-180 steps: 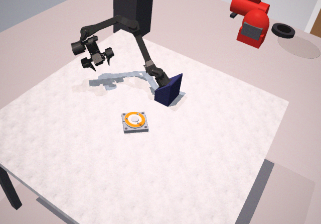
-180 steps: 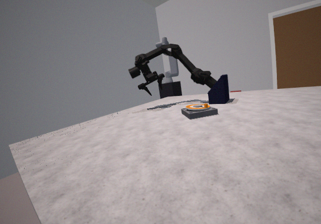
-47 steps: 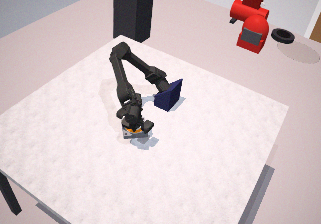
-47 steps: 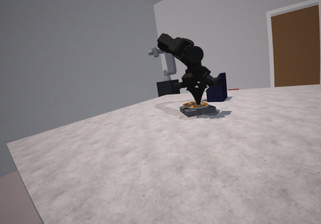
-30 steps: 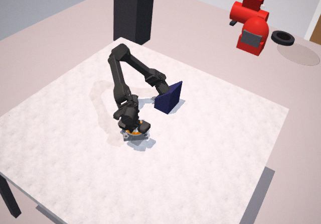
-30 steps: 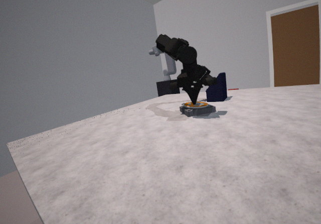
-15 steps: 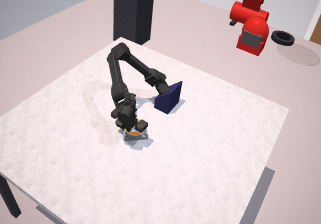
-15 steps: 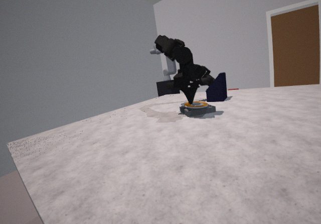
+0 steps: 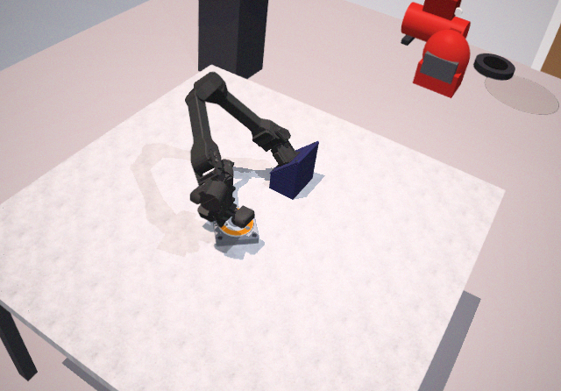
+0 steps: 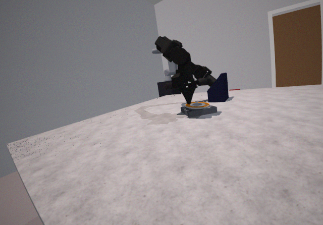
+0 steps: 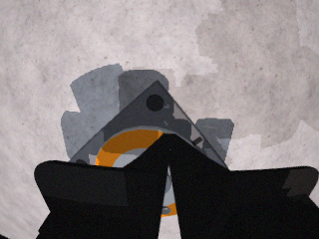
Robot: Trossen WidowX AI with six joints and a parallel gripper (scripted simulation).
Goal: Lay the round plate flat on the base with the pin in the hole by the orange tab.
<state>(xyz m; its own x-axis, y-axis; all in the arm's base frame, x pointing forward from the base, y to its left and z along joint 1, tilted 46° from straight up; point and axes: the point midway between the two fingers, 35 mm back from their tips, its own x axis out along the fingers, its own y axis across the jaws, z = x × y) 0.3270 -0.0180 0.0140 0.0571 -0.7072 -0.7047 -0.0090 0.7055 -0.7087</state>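
Note:
The round plate with an orange ring sits around the grey post on the dark grey square base. In the exterior view the plate's rim stands a little above the base; whether it lies fully flat is unclear. My gripper is shut with nothing between its fingers. Its tips are down at the plate's edge, on the left side in the exterior view, and look to touch it. The tab, its hole and the pin cannot be made out; the fingers cover part of the plate.
A dark blue wedge-shaped block stands on the table behind the base, close to my arm's lower end. My arm arches over the table behind the plate. Red machinery stands beyond the table.

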